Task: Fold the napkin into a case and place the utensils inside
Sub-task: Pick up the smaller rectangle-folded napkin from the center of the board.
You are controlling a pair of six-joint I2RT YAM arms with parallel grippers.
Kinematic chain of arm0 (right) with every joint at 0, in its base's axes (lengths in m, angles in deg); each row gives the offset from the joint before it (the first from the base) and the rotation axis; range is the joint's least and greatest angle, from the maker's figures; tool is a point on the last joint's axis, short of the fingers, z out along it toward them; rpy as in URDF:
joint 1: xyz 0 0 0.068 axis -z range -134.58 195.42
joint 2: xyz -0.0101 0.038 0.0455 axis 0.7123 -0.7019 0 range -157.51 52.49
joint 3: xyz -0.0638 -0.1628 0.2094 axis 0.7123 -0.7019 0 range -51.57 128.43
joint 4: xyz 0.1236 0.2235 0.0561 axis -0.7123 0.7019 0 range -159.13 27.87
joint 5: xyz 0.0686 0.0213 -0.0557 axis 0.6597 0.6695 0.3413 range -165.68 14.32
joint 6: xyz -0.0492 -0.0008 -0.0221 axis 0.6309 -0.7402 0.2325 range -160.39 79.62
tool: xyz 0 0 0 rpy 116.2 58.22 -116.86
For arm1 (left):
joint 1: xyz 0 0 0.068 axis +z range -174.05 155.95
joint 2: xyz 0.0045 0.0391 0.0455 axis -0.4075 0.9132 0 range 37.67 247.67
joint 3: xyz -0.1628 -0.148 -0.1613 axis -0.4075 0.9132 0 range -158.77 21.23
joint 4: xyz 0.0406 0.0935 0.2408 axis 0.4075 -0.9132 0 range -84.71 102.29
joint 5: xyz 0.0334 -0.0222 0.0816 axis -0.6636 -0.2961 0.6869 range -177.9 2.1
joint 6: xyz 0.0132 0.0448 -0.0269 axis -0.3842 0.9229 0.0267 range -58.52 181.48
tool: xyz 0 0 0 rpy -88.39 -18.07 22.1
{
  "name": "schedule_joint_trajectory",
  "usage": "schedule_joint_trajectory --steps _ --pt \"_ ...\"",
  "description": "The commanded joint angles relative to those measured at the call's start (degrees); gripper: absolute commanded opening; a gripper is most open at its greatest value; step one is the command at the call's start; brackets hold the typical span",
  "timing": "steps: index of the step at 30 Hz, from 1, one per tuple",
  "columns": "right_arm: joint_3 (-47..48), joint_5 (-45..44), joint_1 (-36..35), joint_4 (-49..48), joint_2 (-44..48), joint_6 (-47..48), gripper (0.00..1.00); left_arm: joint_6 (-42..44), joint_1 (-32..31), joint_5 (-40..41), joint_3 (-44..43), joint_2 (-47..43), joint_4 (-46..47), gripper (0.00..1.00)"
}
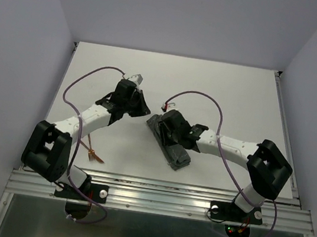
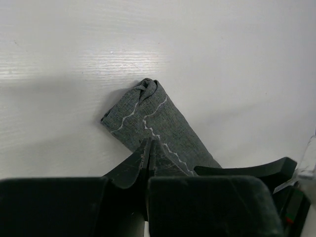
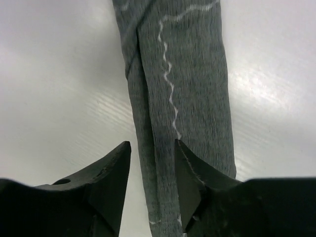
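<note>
Both hands at the folded napkin (image 3: 187, 74) on the tabletop (image 3: 59, 74)
Left hand (image 2: 148, 150) pinched shut in the air beside it; right hand (image 3: 152, 145) half open, straddling the cloth, gripping nothing

Straight ahead of the left gripper (image 2: 149, 145), the folded napkin (image 2: 153, 116) blocks the way, its bunched end farthest out. Past it and to its left, the table (image 2: 222, 49) lies open. Close on that gripper's right sits the right gripper (image 3: 152, 144), leaving little room between the two. The cloth strip runs between the right gripper's parted fingers and on ahead, with free table on both sides. Back by the left arm's base a fork (image 1: 94, 156) lies beneath a purple cable (image 1: 87, 78).
</note>
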Motion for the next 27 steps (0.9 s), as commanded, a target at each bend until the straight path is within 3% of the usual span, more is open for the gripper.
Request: schedule_joint_trajectory --steps 1,5,10,27 --pt "-1.2 -10.3 -4.3 4.4 1.3 2.1 0.49 1.1 1.1 2.8 -0.2 -4.5 -3.4 0.04" --pt "-1.0 -13.4 -6.8 4.9 -0.5 3.6 0.59 1.2 3.1 2.5 2.2 -6.2 -3.6 0.04" --pt "0.4 -17.6 -9.3 5.5 -3.2 5.0 0.59 1.2 5.2 1.1 3.5 -7.1 -2.9 0.04" --pt "3.5 -19.1 -11.7 4.9 -6.0 7.1 0.55 1.1 5.8 -0.5 5.7 -7.3 -1.4 0.04"
